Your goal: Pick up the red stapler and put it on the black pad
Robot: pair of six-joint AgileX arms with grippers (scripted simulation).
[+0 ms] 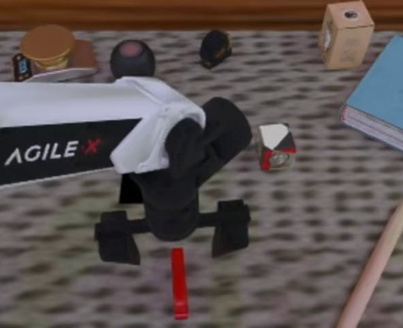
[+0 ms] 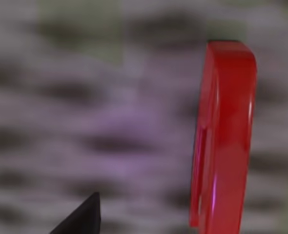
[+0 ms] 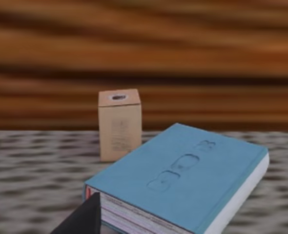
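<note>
Left arm: the white and black AgileX arm reaches in from the top view's left across the middle of the table, wrist pointed down.
Left gripper (image 1: 173,239): hangs over the table near the front edge, jaws spread wide, one finger (image 1: 117,238) on each side of the wrist; nothing is held between them.
Red stapler (image 1: 179,282): lies flat on the woven tablecloth (image 1: 311,205), lengthwise front to back, just in front of the left gripper and between the lines of its two fingers; no finger touches it. In the left wrist view it (image 2: 224,141) shows close up on the right side.
Black pad (image 1: 130,189): only a small dark patch shows, under the left arm, behind the stapler; the rest is hidden.
Right arm: out of the top view; its wrist camera faces a blue book (image 3: 183,180) and a tan box (image 3: 119,124), with one dark fingertip (image 3: 83,217) showing. Whether its jaws are spread or closed cannot be told.
Other items: red, black and white cube (image 1: 276,147), dark ball (image 1: 132,59), tape measure (image 1: 216,48), wooden rod (image 1: 376,266).
</note>
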